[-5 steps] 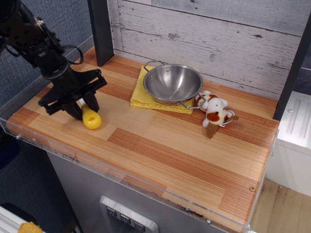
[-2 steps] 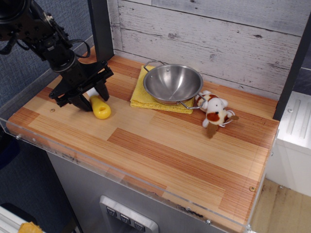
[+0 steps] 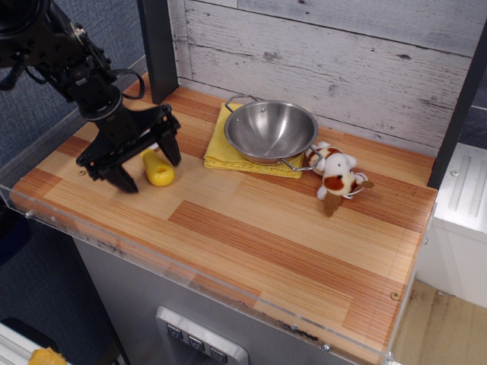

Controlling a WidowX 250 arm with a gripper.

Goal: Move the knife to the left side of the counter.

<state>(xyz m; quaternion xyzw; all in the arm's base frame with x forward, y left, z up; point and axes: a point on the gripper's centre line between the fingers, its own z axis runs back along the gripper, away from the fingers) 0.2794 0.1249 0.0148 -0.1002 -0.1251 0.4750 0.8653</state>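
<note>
The knife [image 3: 158, 169] lies on the wooden counter [image 3: 289, 236] near its left end. Only its chunky yellow handle shows; the blade is hidden behind my gripper. My gripper [image 3: 149, 166] is open. Its two black fingers straddle the handle, one finger [image 3: 124, 180] at the front left and the other at the back right. Neither finger clearly grips the handle.
A steel pan [image 3: 270, 129] sits on a yellow cloth [image 3: 219, 152] at the back middle. A brown and white plush toy [image 3: 336, 173] lies to the pan's right. A dark post [image 3: 158, 46] stands at the back left. A clear acrylic rim [image 3: 190, 270] edges the front.
The gripper carried the knife a little right and back, then spread its fingers. The knife now rests on the counter between them.
</note>
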